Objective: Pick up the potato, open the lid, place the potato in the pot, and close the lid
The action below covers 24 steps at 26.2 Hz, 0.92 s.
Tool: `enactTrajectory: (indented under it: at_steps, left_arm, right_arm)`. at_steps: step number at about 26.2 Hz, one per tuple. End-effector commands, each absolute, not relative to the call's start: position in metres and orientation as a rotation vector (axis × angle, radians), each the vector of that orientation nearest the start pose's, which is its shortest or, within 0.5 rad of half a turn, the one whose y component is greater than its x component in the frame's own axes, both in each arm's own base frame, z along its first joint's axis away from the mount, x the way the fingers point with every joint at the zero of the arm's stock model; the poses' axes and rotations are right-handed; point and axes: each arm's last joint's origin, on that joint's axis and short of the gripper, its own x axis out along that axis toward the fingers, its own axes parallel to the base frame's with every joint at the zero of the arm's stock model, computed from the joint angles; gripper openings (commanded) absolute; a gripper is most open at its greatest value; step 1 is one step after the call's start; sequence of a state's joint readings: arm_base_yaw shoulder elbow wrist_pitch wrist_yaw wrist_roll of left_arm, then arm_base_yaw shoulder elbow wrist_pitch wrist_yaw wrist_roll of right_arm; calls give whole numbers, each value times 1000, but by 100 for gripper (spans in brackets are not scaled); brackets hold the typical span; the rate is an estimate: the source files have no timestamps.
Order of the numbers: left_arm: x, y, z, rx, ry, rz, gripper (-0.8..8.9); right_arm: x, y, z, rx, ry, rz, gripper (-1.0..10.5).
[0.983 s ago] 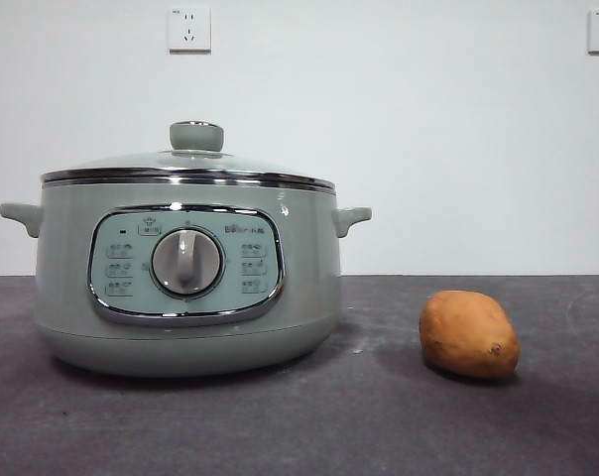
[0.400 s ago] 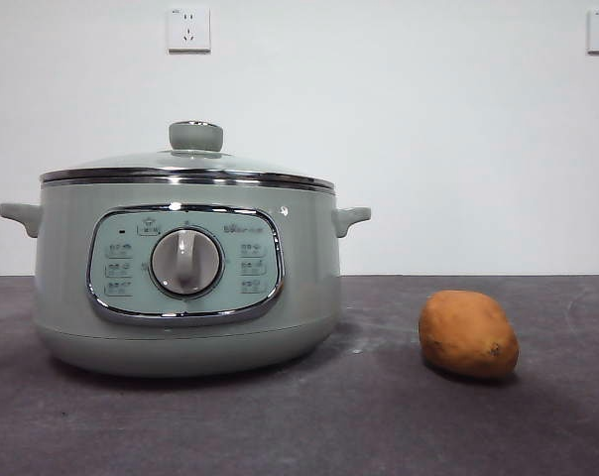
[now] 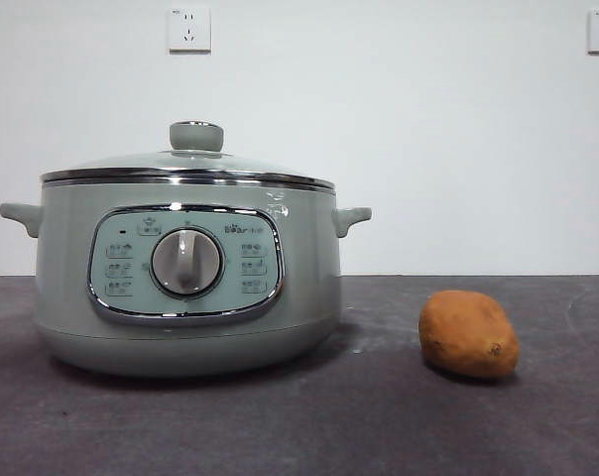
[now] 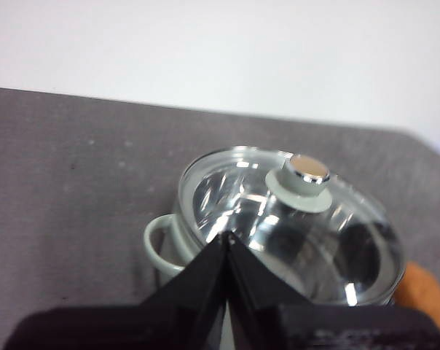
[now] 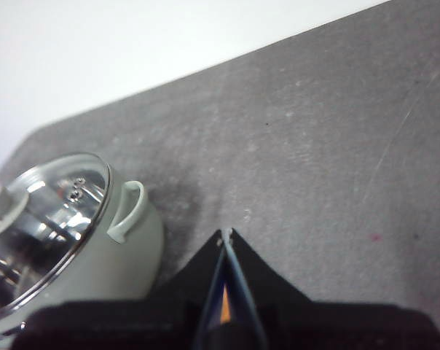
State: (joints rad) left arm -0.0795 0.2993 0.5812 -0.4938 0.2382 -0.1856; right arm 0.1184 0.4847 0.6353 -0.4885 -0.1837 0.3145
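Observation:
The sage-green pot (image 3: 186, 278) stands at the left of the table with the glass lid (image 3: 185, 164) shut on it, knob on top. The orange-brown potato (image 3: 468, 334) lies on the table to the pot's right, apart from it. Neither arm shows in the front view. My left gripper (image 4: 227, 237) is shut and empty, high above the pot's side, with the lid (image 4: 278, 226) and its knob below and a bit of the potato (image 4: 426, 292) beyond. My right gripper (image 5: 226, 235) is shut and empty above the table beside the pot (image 5: 129, 251); a sliver of orange shows through its slit.
The dark grey table (image 3: 379, 416) runs to a white wall with two sockets (image 3: 188, 28). The pot's side handle (image 5: 127, 211) sticks out toward the right gripper's side.

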Motion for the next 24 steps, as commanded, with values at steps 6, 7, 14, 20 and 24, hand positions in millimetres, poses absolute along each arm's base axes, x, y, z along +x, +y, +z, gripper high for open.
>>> enactTrajectory:
  at_steps: [6, 7, 14, 20, 24]
  left_arm:
    - [97, -14, 321, -79, 398, -304, -4]
    - [100, -15, 323, -81, 416, -304, -3]
    - [121, -17, 327, -90, 492, -304, 224]
    - [137, -19, 323, -100, 515, -333, 377]
    - [145, -22, 326, -123, 483, -410, 377]
  right_arm:
    - [131, 23, 309, 197, 506, 311, -2]
    - [134, 24, 310, 193, 526, 333, -2]
    - [152, 30, 300, 231, 640, 451, 323]
    - [164, 32, 292, 245, 700, 446, 508]
    - [174, 52, 291, 255, 768, 491, 508]
